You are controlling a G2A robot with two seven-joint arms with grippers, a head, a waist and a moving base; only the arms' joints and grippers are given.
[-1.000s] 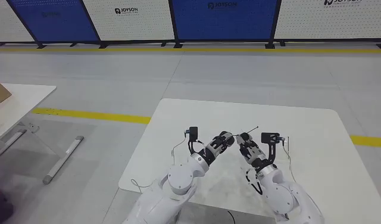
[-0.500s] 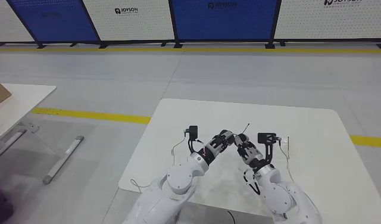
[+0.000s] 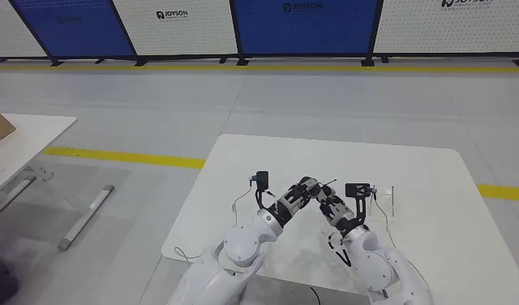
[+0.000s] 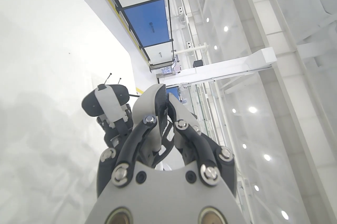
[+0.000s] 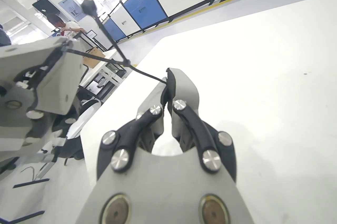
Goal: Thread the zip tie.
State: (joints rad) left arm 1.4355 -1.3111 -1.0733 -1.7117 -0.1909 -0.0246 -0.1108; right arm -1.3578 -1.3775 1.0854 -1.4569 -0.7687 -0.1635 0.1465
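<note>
Black zip tie (image 5: 127, 62) clamped tight between left gripper (image 4: 166, 100) and right gripper (image 5: 167, 81) above table (image 3: 422, 183). Forks into Y from right wrist; mere sliver from top.

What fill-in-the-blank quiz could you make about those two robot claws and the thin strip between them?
1. The zip tie is ___ in colour.
2. The right gripper is ___ on it, not open.
3. The left gripper is shut on the same ___.
4. Both hang above a ___ table.
Missing words: black, shut, zip tie, white.
</note>
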